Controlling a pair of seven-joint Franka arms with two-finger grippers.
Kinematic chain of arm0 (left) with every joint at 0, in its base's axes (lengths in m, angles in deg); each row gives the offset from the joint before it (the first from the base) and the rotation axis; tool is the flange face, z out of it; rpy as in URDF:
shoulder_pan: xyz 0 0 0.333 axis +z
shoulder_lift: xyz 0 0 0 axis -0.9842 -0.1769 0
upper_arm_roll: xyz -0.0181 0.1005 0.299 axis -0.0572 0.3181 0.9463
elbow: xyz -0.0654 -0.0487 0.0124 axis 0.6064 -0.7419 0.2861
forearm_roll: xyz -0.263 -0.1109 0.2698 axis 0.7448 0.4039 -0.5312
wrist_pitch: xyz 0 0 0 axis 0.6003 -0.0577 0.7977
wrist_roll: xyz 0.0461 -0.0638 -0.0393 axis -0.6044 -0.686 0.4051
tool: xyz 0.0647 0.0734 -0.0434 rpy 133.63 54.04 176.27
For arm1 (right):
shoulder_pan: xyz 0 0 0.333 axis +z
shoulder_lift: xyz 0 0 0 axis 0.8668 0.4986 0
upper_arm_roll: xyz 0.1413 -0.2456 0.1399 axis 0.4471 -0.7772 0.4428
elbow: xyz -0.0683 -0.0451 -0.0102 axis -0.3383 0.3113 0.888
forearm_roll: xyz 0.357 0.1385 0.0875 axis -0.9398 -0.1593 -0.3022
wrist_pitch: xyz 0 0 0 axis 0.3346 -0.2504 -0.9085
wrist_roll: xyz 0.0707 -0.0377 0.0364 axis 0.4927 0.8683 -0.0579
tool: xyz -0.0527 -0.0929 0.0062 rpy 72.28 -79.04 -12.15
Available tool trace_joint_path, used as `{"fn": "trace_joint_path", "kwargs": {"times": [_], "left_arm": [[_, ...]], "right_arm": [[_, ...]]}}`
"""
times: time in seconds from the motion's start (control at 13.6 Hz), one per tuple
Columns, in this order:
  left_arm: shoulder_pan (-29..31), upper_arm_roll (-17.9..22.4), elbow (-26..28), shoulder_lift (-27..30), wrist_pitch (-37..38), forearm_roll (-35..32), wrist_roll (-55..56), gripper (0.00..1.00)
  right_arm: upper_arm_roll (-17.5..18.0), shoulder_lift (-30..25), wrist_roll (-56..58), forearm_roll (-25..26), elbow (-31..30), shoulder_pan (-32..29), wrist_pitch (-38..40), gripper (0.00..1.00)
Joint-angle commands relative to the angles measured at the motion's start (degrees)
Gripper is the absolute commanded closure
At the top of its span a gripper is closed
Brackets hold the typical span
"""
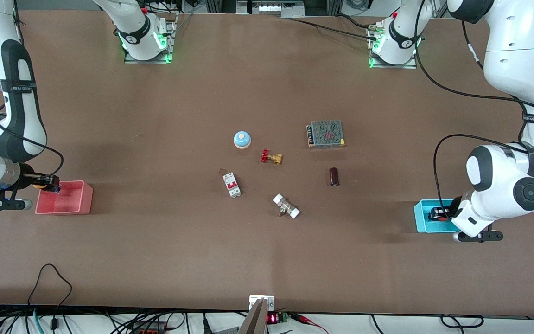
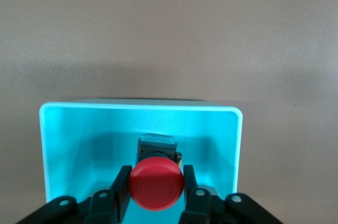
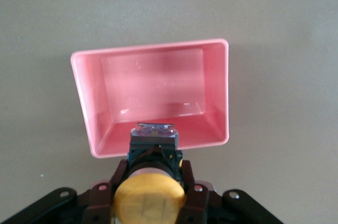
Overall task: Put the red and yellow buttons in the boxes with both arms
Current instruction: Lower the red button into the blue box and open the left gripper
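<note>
My left gripper (image 2: 156, 174) is opening to let go of the red button (image 2: 156, 184) low inside the cyan-blue box (image 2: 63, 129). In the front view this gripper (image 1: 439, 213) is in the cyan box (image 1: 421, 218) at the left arm's end of the table. My right gripper (image 3: 153, 168) is shut on the yellow button (image 3: 149, 197), its black base over the near rim of the pink-red box (image 3: 84, 102). In the front view this gripper (image 1: 49, 183) is at the edge of the pink box (image 1: 70, 206), which is empty, at the right arm's end.
In the table's middle lie a blue dome with a white rim (image 1: 242, 139), a red-wheeled brass valve (image 1: 271, 157), a white and red circuit breaker (image 1: 232, 184), a white-ended fitting (image 1: 286, 206), a dark cylinder (image 1: 334, 176) and a mesh-covered power supply (image 1: 326, 133).
</note>
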Motion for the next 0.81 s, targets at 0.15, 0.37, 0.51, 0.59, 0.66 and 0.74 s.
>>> {"fn": "trace_joint_path", "kwargs": {"times": [0.15, 0.37, 0.51, 0.59, 0.66, 0.74], "left_arm": [[0.22, -0.36, -1.11, 1.25, 0.01, 1.25, -0.90, 0.22], [-1.18, -0.54, -0.85, 5.98, 1.49, 1.25, 1.72, 0.07], [-2.76, -0.45, -0.76, 9.41, 5.79, 0.37, 7.51, 0.00], [-3.03, -0.53, -0.59, 11.43, 6.42, 0.37, 8.67, 0.00], [-3.04, -0.54, -0.67, 13.45, 8.60, 0.37, 8.42, 0.00], [-3.04, -0.54, -0.85, 15.39, 11.06, 0.28, 8.16, 0.00]], "right_arm": [[0.46, 1.82, 1.35, -0.32, 1.34, -0.90, -0.56, 0.70], [0.46, 2.88, 1.35, -0.32, 1.52, -0.81, -3.55, 0.70], [0.55, 4.02, 1.43, -0.76, 1.78, -0.81, -3.82, 0.70], [0.55, 4.80, 1.70, -0.94, 2.65, -0.81, -4.25, 0.71], [0.55, 5.51, 1.79, -1.72, 3.53, -0.81, -4.26, 0.70], [0.55, 5.86, 1.79, -2.34, 3.80, -0.81, -4.26, 0.70]]}}
